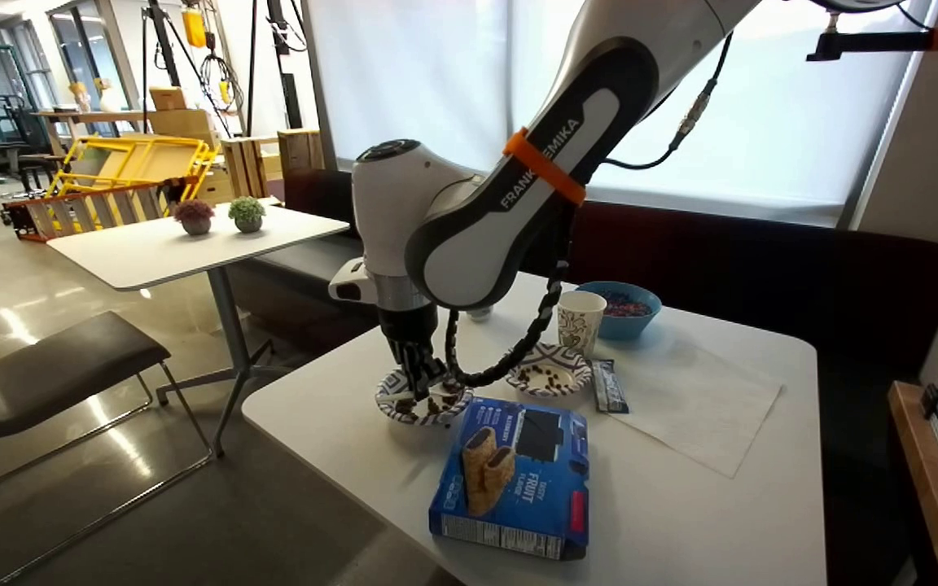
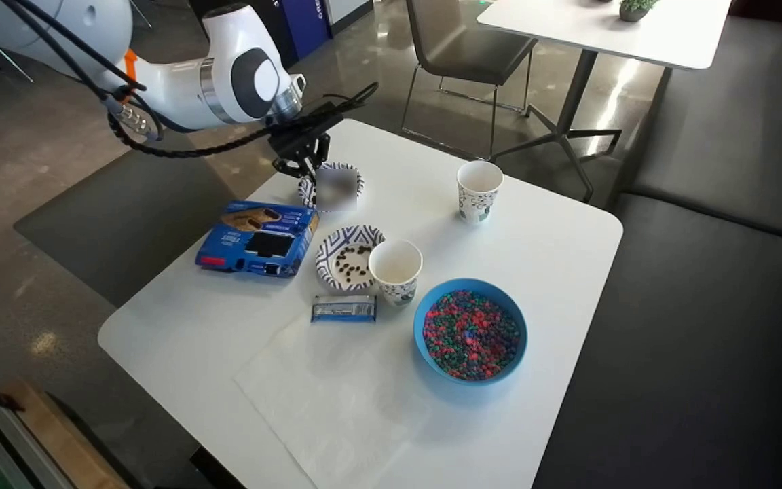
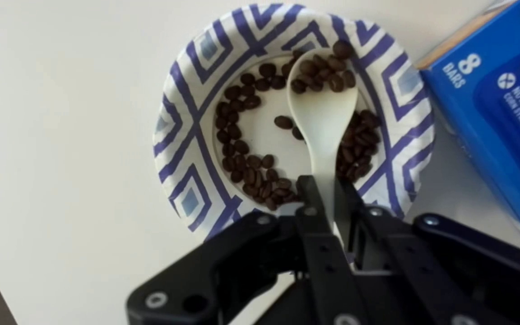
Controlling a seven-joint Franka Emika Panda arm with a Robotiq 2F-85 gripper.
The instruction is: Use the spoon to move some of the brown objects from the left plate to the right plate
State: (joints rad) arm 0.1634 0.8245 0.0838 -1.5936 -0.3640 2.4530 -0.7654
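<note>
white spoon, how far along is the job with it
Done, it seems: the spoon is loaded with brown beans, and others lie on the right plate. In progress: the hand grips the spoon over the left plate. Remaining: this load hasn't reached the right plate, so probably carry it across and tip it out.

In the wrist view, the jaws, clamped on the spoon (image 3: pixel 325 113), hide the end of its handle and cover part of the left plate (image 3: pixel 266 142). The spoon overlaps some of the beans (image 3: pixel 359 146), and the right edge crops the box (image 3: pixel 481 122). In an exterior view, a blur veils most of the left plate, so we cannot make out what lies beneath; there, a cup (image 2: pixel 396 273) blocks part of the right plate (image 2: pixel 326 258), and the print on the wrapper (image 2: pixel 344 310) is too small to read. In both exterior views the bottom edge cuts the bench (image 2: pixel 194 339).
</note>
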